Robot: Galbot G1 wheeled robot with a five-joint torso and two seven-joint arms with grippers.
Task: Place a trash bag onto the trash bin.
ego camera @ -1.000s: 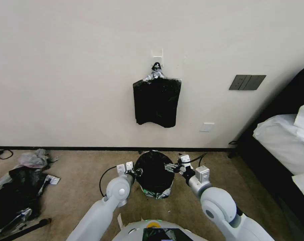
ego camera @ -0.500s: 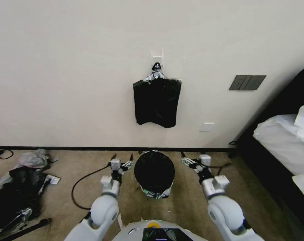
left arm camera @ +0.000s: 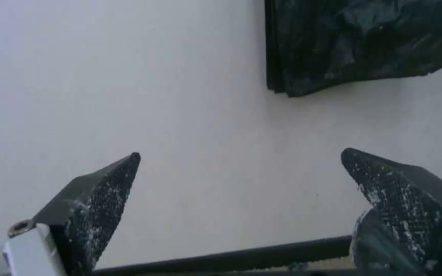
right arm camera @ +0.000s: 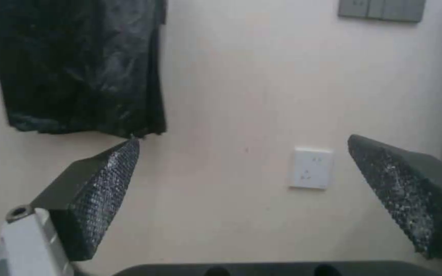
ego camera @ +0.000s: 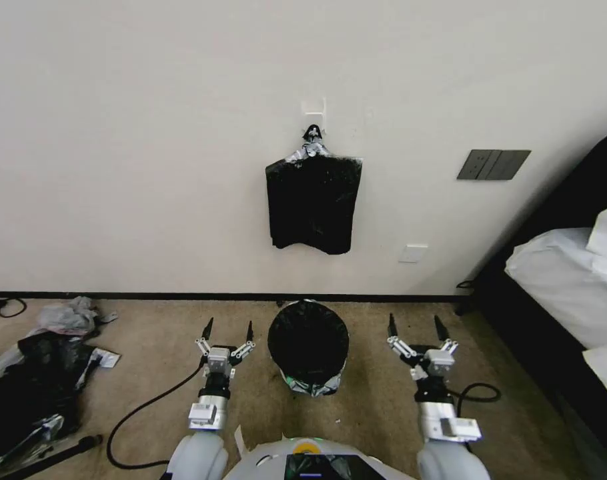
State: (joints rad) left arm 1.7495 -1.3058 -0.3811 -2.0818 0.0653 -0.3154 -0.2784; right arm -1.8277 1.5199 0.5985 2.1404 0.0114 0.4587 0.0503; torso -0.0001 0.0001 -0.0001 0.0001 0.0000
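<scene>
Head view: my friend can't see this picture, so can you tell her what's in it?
A small trash bin lined with a black trash bag stands on the carpet by a cream wall. The robot's open left gripper and open right gripper sit either side, not touching it. A bundle of black bags hangs on the wall above.

1. The head view is looking forward and down at the wall [ego camera: 150, 133] and carpet [ego camera: 157, 347].
2. The left wrist view is facing that wall closely, between its fingertips [left arm camera: 103, 191].
3. The right wrist view is doing likewise; all three are sharing the hanging bundle [ego camera: 313, 203].
</scene>
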